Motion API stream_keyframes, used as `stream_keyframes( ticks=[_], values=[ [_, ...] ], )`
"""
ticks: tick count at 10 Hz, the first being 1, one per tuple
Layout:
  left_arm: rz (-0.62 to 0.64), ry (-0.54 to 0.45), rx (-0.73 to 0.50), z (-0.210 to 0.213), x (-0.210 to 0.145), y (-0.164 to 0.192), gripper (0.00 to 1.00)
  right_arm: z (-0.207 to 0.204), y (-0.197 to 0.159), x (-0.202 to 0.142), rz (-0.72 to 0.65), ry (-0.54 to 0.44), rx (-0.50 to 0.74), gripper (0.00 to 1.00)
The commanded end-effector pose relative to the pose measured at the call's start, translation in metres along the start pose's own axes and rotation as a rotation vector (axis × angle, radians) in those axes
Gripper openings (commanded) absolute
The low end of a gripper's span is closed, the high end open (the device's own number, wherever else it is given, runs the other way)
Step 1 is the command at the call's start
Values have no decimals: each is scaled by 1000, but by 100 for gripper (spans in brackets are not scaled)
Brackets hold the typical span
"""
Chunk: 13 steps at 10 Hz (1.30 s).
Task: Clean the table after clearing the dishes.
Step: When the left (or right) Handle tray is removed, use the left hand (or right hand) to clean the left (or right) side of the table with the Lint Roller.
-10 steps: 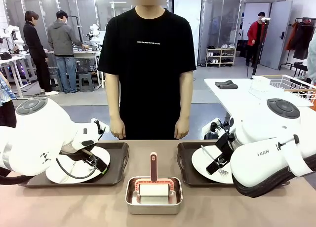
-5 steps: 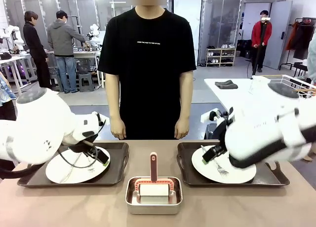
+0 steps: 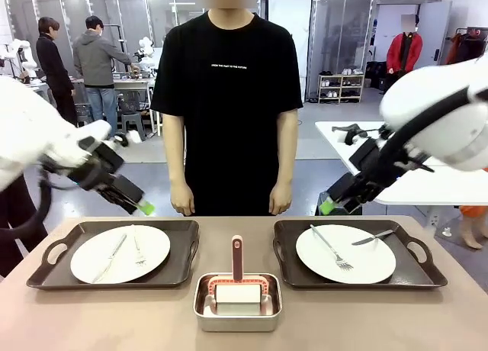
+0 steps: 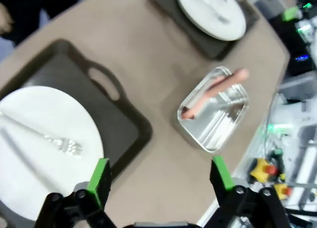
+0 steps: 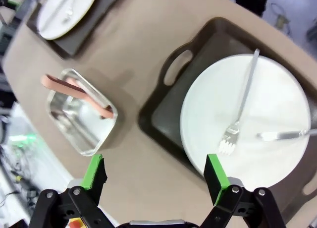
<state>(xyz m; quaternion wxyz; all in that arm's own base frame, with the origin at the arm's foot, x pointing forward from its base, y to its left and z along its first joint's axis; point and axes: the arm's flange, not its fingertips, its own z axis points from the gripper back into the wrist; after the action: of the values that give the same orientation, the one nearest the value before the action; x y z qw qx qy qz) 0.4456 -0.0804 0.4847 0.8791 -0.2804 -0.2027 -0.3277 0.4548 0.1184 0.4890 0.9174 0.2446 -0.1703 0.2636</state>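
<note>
Two white plates lie on dark brown trays on the beige table (image 3: 152, 320). The left plate (image 3: 120, 253) carries a fork and a knife on its tray (image 3: 183, 248). The right plate (image 3: 345, 253) holds a fork (image 3: 332, 249) and a knife (image 3: 374, 237) on its tray (image 3: 415, 268). My left gripper (image 3: 137, 204) hangs open above the left tray's far edge, empty. My right gripper (image 3: 332, 204) hangs open above the right tray's far left corner, also empty. In the left wrist view the gripper (image 4: 161, 173) hovers high over the plate (image 4: 44, 153). The right wrist view has its gripper (image 5: 154, 171) high over the plate (image 5: 247, 119).
A small square steel pan (image 3: 237, 301) with a pink-handled brush (image 3: 237, 258) sits between the trays at the table's near edge. A person in a black shirt (image 3: 232, 99) stands at the far side, hands down. A white side table with a wire rack (image 3: 450, 130) is at the right.
Both arms have risen from low over the plates and tilted. The plates and cutlery now lie uncovered. Both grippers stayed open.
</note>
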Motion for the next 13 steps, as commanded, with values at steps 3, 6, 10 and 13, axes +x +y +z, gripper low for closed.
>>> stream_keyframes(
  ticks=[3,6,10,13],
  values=[
    [228,-162,-336,85,-52,83,100,68,-76,-27,-257,-69,324,100],
    [459,-409,-434,145,-126,138,100,125,-152,-66,-453,-257,489,100],
    [758,-496,-485,192,-208,199,100,164,-226,-118,-550,-346,607,100],
    [873,-542,-475,210,-246,218,100,185,-262,-163,-635,-432,622,100]
  ],
)
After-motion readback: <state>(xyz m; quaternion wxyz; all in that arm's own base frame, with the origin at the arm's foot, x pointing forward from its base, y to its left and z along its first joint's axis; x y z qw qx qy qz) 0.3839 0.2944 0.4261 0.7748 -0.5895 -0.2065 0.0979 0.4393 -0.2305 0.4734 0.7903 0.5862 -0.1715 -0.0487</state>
